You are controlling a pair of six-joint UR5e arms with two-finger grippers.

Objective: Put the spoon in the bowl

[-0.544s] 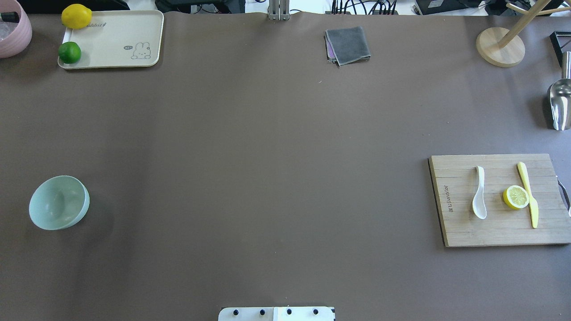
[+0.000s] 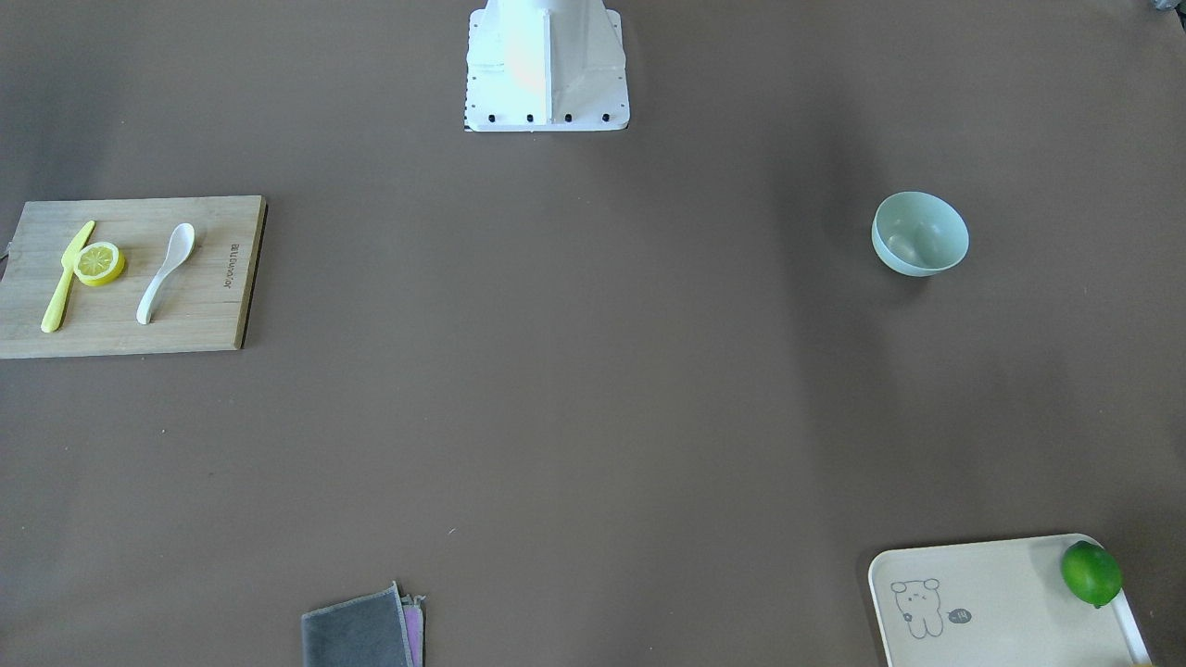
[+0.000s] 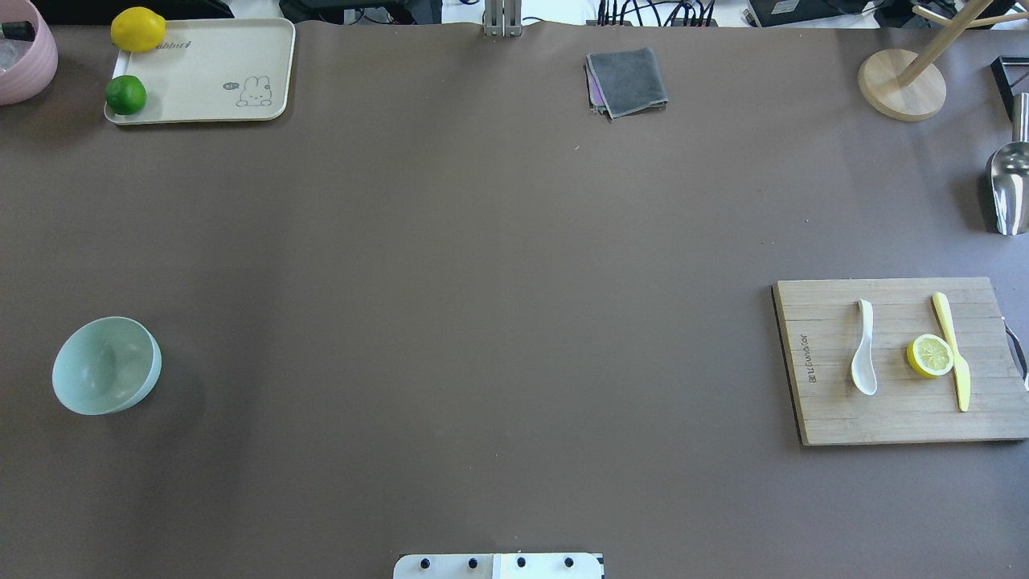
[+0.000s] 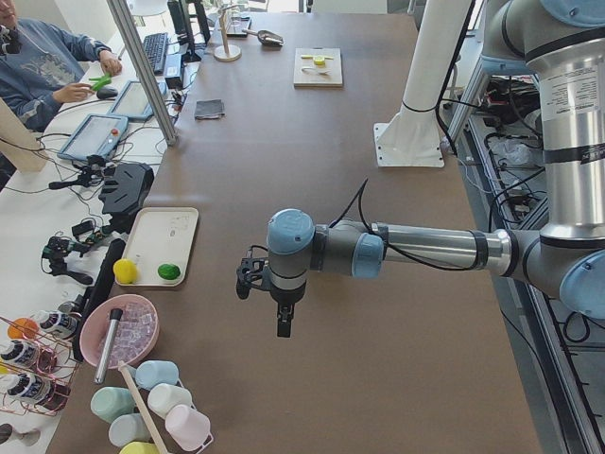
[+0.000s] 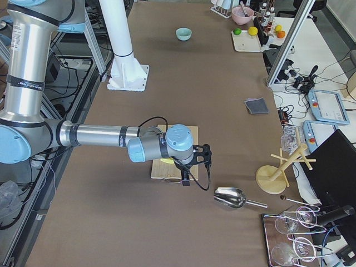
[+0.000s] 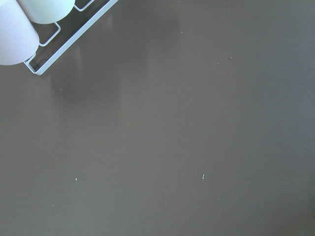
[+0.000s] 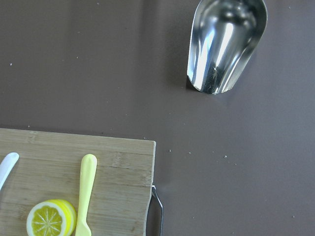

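Note:
The white spoon (image 3: 863, 354) lies on a wooden cutting board (image 3: 828, 418) at the table's right, on the left in the front view (image 2: 167, 271); its handle tip shows in the right wrist view (image 7: 7, 164). The pale mint-green bowl (image 3: 106, 366) stands empty at the table's left, on the right in the front view (image 2: 919, 233). My right gripper (image 5: 192, 167) hangs high over the board's outer end. My left gripper (image 4: 272, 298) hangs high over the table's left end. Both show only in side views, so I cannot tell whether they are open or shut.
A lemon half (image 3: 930, 355) and a yellow knife (image 3: 953, 354) lie beside the spoon. A metal scoop (image 3: 1009, 189), a wooden stand (image 3: 900, 84), a grey cloth (image 3: 627, 80), a tray (image 3: 209, 72) with lemon and lime, and a pink bowl (image 3: 24, 48) sit at the edges.

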